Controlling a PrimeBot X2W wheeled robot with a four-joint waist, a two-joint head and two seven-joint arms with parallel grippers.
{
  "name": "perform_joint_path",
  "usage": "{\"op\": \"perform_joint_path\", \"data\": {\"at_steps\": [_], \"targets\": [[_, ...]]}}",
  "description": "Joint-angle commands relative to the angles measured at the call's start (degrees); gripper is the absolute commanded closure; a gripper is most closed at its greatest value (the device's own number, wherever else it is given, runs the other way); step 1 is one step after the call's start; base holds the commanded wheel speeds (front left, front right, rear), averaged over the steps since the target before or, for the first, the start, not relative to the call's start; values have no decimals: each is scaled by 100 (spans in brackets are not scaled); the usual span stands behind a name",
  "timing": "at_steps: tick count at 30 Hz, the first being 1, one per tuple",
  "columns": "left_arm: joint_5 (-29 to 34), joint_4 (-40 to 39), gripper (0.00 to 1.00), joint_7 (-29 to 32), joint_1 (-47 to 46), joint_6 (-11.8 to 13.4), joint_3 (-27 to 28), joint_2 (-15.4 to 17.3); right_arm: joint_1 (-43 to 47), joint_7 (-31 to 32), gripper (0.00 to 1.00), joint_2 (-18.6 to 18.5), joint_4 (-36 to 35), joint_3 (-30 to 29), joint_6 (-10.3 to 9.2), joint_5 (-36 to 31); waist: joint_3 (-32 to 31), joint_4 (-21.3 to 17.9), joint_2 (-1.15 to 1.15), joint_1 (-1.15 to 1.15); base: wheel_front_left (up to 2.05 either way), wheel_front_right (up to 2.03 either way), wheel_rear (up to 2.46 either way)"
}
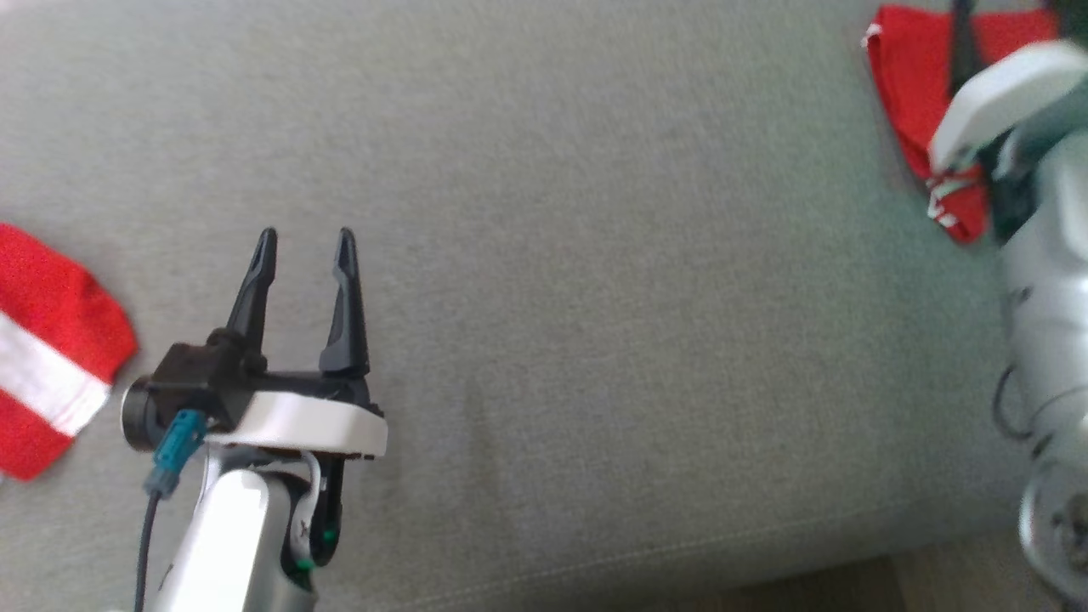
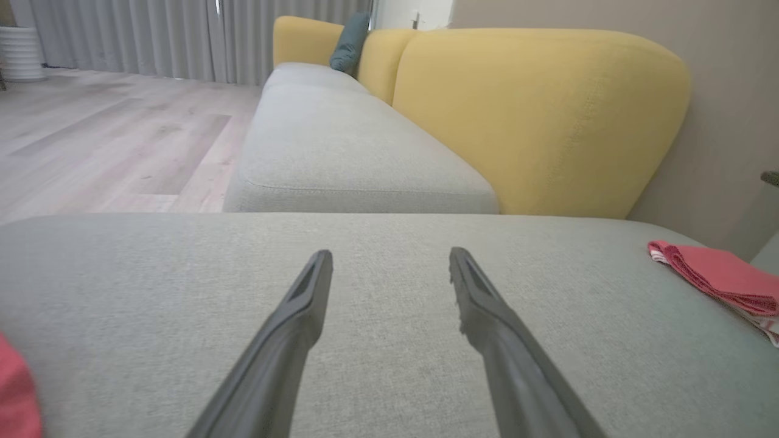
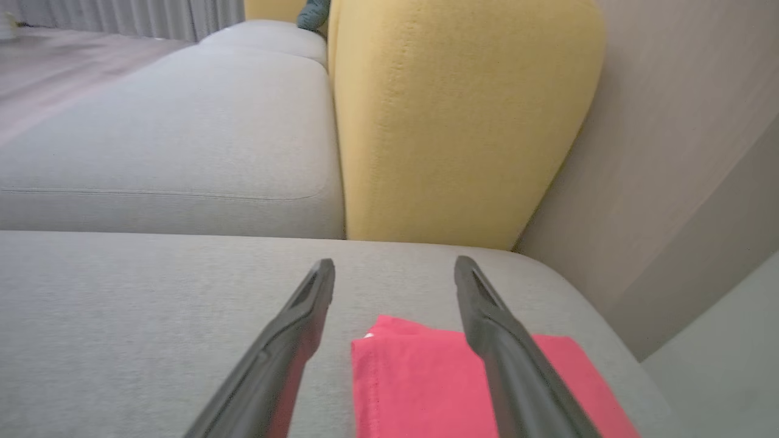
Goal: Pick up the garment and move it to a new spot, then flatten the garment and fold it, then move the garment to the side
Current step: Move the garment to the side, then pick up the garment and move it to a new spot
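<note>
Now the folded red garment (image 3: 420, 383) lies under the right jaws (both pairs spread), ungripped.

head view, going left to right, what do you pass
red and white striped cloth → left gripper, fingers apart → bare stretch of grey cushion → folded red garment in the upper right corner
</note>
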Motion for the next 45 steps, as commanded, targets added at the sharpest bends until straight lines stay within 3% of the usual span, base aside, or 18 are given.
{"op": "perform_joint_path", "data": {"at_steps": [1, 11, 19, 31, 45], "targets": [[-75, -32, 0, -68, -115, 35, 255, -30, 183, -206, 0, 166, -114, 202, 37, 224, -356, 219, 0, 0, 0, 0, 0], [-249, 531, 0, -123, 212, 105, 470, -166, 1342, -586, 0, 567, -705, 736, 37, 1111, -1075, 621, 0, 0, 0, 0, 0], [-218, 721, 0, -126, 626, 79, 647, -248, 3006, -632, 0, 838, -2166, 769, 37, 1443, -1530, 864, 0, 0, 0, 0, 0], [-126, 814, 0, -127, 952, -29, 610, -309, 5112, -329, 0, 878, -4634, 872, 37, 1955, -1708, 1035, 0, 0, 0, 0, 0], [-61, 818, 0, -127, 1004, -80, 561, -328, 5725, -3, 0, 879, -5299, 1064, 37, 2169, -1760, 1039, 0, 0, 0, 0, 0]]}}
